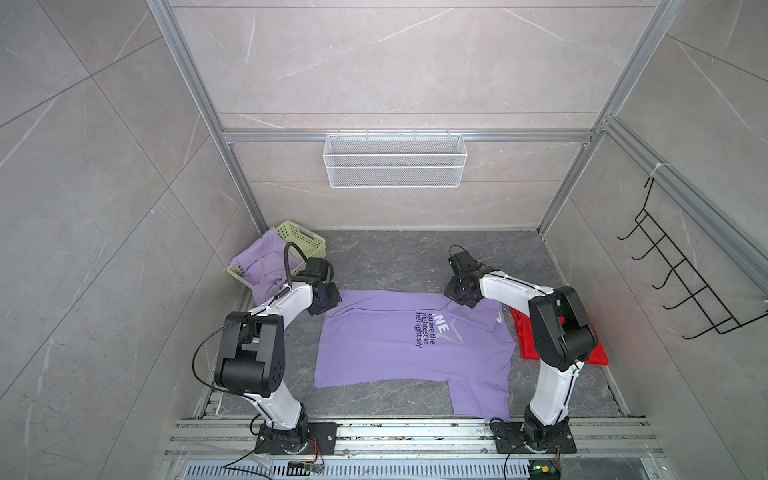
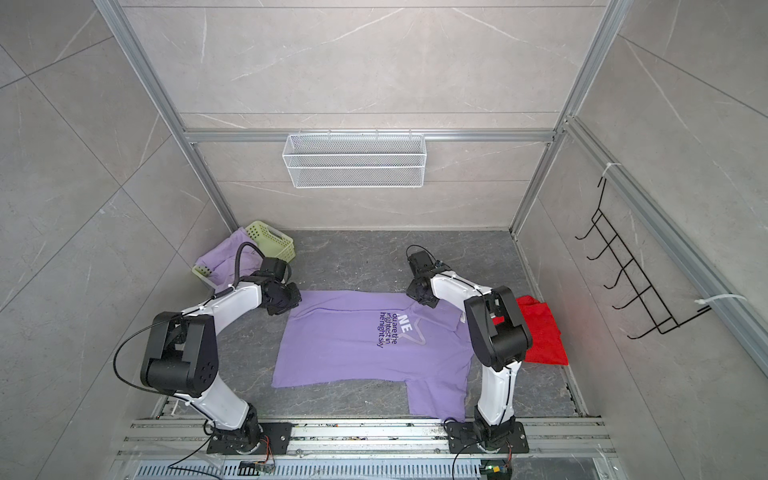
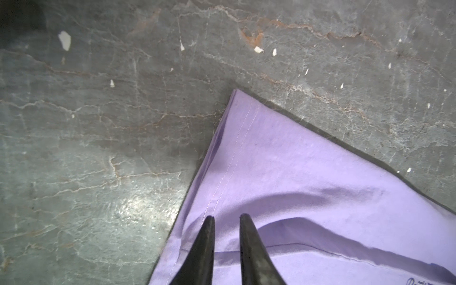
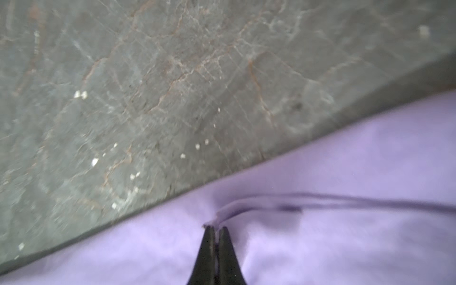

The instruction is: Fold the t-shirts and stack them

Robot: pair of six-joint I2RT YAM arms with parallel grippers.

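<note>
Printed t-shirt (image 1: 386, 353), lilac: you have it spread flat, chest up, across the middle of the dark stone table (image 1: 395, 257), collar end toward your right arm. Right gripper (image 4: 216, 228): jaws closed, pinching a raised fold at the shirt's far edge. Left gripper (image 3: 227, 218): jaws narrowly apart, tips down at the far hem corner. Second t-shirt (image 1: 266, 259): crumpled, spilling from the green basket (image 1: 309, 241), back left. Red cloth (image 1: 523, 336): just beside the collar end.

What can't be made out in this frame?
- Spread t-shirt print: first letters under its own folded-over cloth, both top views.
- Red cloth: partly behind right arm, both top views.
- Left tool grip: left wrist view, tips apart on t-shirt, pinch unclear.
- Basket contents: bunched purple cloth, count unclear.
</note>
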